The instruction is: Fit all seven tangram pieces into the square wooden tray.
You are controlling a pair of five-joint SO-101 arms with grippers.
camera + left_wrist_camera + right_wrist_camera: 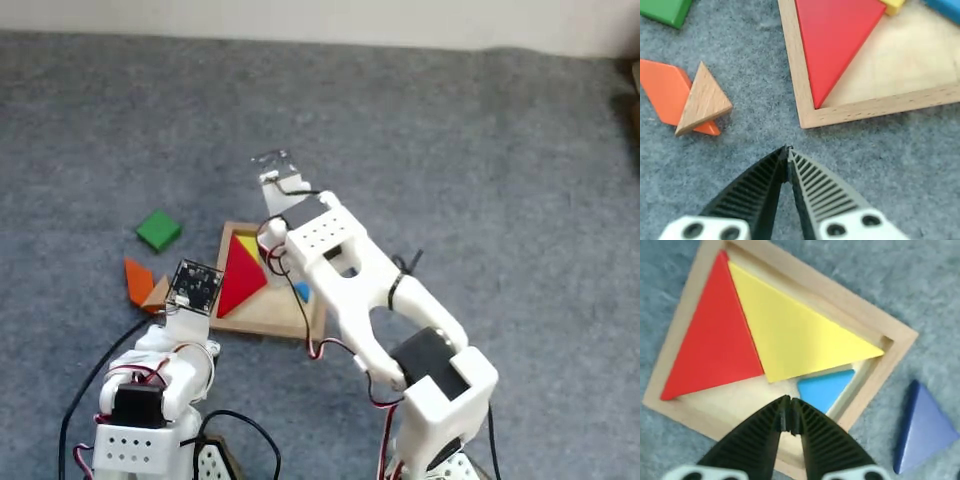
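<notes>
The square wooden tray (262, 322) lies mid-table and holds a large red triangle (240, 277), a large yellow triangle (790, 335) and a small light blue triangle (826, 387). My right gripper (790, 404) hangs shut and empty over the tray's bare floor, close to the light blue triangle. A dark blue triangle (925, 430) lies on the carpet just outside the tray (840, 295). My left gripper (788, 151) is shut and empty above the carpet near a tray corner (807, 120). Left of the tray, a plain wooden triangle (702, 100) rests partly on an orange parallelogram (662, 90). A green square (158, 230) lies farther back.
Grey carpet covers the table. The right arm's white body (360, 290) spans the tray's right side in the high view and hides that part. Loose cables (100, 370) trail near the left arm's base. Open carpet lies behind and to the right.
</notes>
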